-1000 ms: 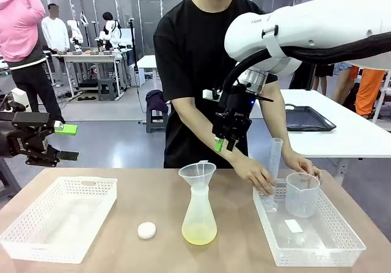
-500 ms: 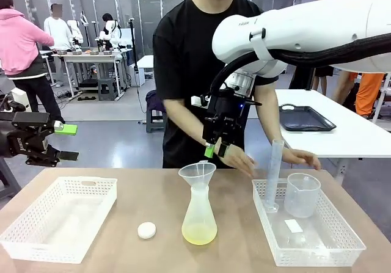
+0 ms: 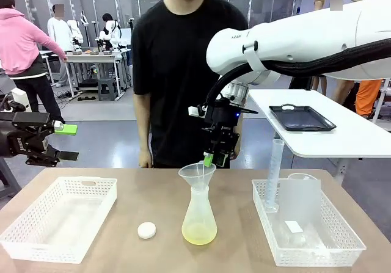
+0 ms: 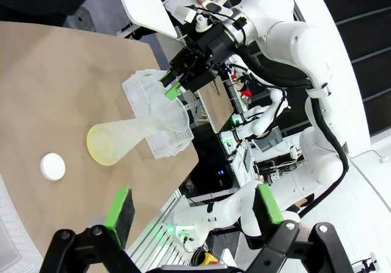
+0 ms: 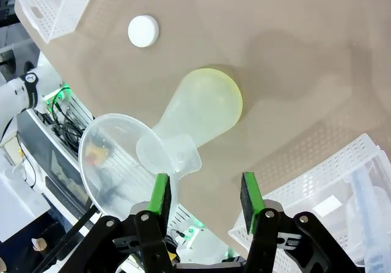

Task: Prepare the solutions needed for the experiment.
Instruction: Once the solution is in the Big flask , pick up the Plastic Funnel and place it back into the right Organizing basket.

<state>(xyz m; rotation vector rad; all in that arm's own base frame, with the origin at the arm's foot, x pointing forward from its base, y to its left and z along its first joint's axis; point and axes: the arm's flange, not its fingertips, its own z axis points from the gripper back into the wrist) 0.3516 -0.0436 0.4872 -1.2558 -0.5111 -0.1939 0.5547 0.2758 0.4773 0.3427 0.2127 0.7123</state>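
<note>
Front camera: fixed at the near edge of the bench (image 3: 165,193), facing the person (image 3: 183,71) across it, flask (image 3: 199,221) at 6 o'clock. Left wrist camera: rolled sideways, well off the bench, looking over its end effector (image 4: 194,204) at the flask. Right wrist camera: close above the funnel (image 5: 116,157), looking steeply down. All share flask, funnel and white cap (image 3: 146,229).

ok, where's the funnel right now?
Front view, table centre: the funnel sits in the neck of the flask, white cap to its left, the right pincer just above its rim.
</note>
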